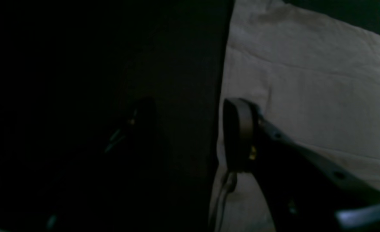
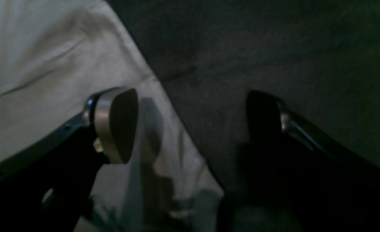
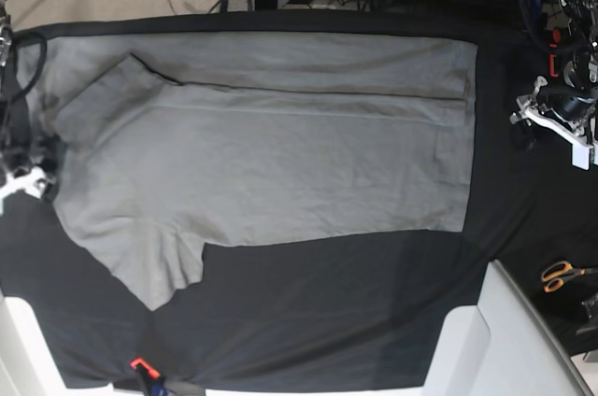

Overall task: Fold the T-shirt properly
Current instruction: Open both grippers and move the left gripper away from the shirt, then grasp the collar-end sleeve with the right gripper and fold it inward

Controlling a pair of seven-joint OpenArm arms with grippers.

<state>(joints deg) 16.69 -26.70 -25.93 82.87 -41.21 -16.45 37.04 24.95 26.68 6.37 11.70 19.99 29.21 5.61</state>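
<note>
The T-shirt (image 3: 280,153) is plain mid-grey, with no print. The cloth on the tabletop (image 3: 327,303) is flat black. A pair of scissors (image 3: 561,275) has orange handles (the brightest colour here), and white panels (image 3: 509,340) edge the front.

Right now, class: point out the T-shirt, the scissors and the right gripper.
T-shirt (image 3: 280,153), base view, middle of the body.
Scissors (image 3: 559,275), base view, orange handles.
Right gripper (image 2: 193,125), right wrist view, midway between its open fingertips.

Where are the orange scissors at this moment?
In the base view, the orange scissors lie at the right edge on the black cloth, right of the T-shirt, beside the white bin.
</note>
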